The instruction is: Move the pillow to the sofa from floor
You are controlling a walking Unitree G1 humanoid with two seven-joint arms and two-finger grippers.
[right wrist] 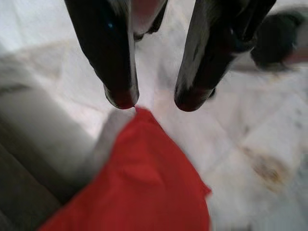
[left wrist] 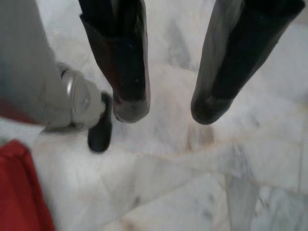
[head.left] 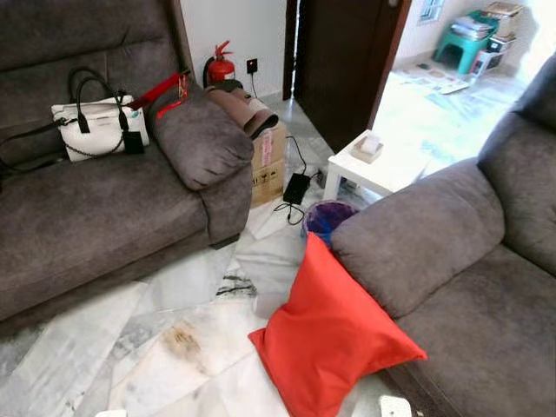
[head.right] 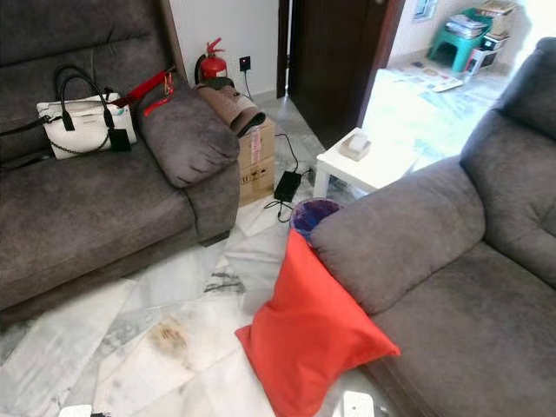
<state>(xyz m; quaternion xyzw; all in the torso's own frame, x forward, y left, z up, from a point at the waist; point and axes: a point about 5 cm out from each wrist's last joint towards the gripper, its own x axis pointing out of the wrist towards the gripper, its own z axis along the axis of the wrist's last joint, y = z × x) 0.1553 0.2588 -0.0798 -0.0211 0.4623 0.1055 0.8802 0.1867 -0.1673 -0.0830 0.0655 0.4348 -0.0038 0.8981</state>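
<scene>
A red pillow [head.left: 326, 334] stands on the marble floor, leaning against the armrest of the grey sofa [head.left: 452, 261] on my right. My right gripper [right wrist: 153, 100] hangs open above the floor, its fingertips just over a corner of the red pillow [right wrist: 144, 187]. Over bare marble my left gripper [left wrist: 166, 110] is open with nothing between its fingers, and an edge of the red pillow [left wrist: 19, 192] shows beside it.
A second grey sofa [head.left: 95, 217] on the left carries a white handbag [head.left: 97, 128]. Beyond the pillow are a purple bin [head.left: 328, 217], a white side table [head.left: 378, 165], a cardboard box [head.left: 268, 165], a charger with cable [head.left: 295, 188] and a fire extinguisher [head.left: 221, 66]. A brown stain [head.left: 182, 339] marks the floor.
</scene>
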